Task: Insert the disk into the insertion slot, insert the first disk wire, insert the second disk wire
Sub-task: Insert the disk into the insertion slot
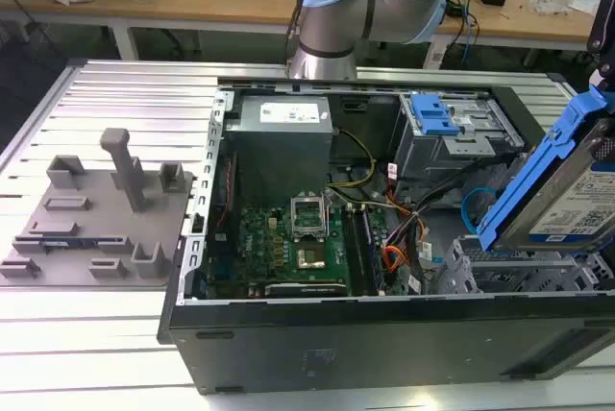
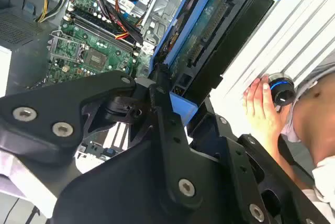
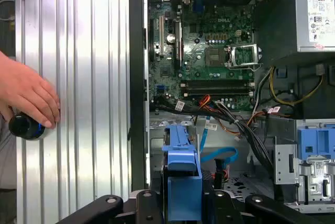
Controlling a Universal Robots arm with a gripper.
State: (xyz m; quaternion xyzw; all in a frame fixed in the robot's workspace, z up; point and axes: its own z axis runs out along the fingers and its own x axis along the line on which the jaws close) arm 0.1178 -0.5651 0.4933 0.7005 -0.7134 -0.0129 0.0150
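Note:
The disk (image 1: 577,195), a silver drive with a white label in a blue carrier, hangs tilted over the case's corner at the exterior view's right. My gripper (image 2: 166,85) grips the carrier's edge, its black fingers (image 2: 159,103) pressed against the blue plastic. In the first wrist view the disk (image 3: 181,174) shows edge-on, with my gripper (image 3: 181,203) around it. The insertion slot (image 1: 519,272), a low perforated grey cage, lies just below the disk and apart from it. A loose blue cable (image 3: 222,156) curls beside the insertion slot (image 3: 157,143).
The taller grey bay with a blue latch (image 1: 450,123) stands behind the cage. The motherboard (image 1: 298,243) and power supply (image 1: 283,128) fill the case's left half in the exterior view. A person's hand (image 3: 29,93) rests on a black knob (image 3: 23,126) on the ribbed table. Grey fixtures (image 1: 96,209) sit at the exterior view's left.

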